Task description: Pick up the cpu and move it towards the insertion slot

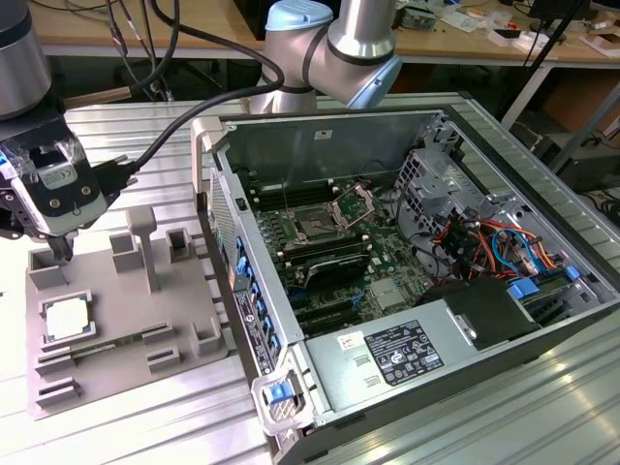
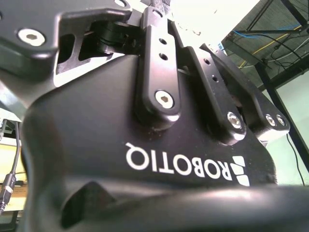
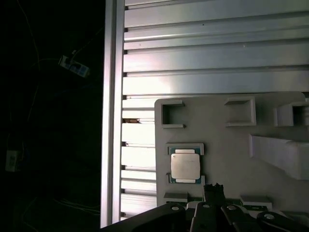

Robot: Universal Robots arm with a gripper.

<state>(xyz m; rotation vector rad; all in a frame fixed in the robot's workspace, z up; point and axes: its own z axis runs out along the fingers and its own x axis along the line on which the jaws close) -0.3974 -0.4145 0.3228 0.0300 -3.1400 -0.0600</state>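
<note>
Gripper [image 1: 64, 252] hangs at the exterior view's left, under a white block [image 1: 53, 184] with a label on it. Its tips are pressed together and it holds nothing. In the first wrist view its dark tip [image 3: 212, 189] sits close to the cpu [image 3: 185, 166] but does not touch it. The cpu [image 1: 66, 318] is a small flat square with a shiny pale top. It lies flat in a square pocket on the grey plastic fixture [image 1: 131, 291], close by the gripper. The fixture [image 3: 227, 145] has little walls and blocks sticking up from it, and it rests on a table [image 1: 145, 426] made of long metal slats. A thick black cable [image 1: 174, 136] runs from the gripper's side up toward the arm [image 1: 363, 44], which is silver with pale blue caps. Well apart from the cpu, toward the exterior view's right, an open computer case [image 1: 320, 131] lies on the same table. Inside it is a green board. The insertion slot [image 1: 312, 227] sits on that board, a small square with a dark middle and a metal frame. Its metal bracket [image 1: 354, 203] is tipped up beside it. A grey box [image 1: 387, 354] with a label fills the near corner of the case, and red and blue wires [image 1: 484, 242] curl at the far side.
</note>
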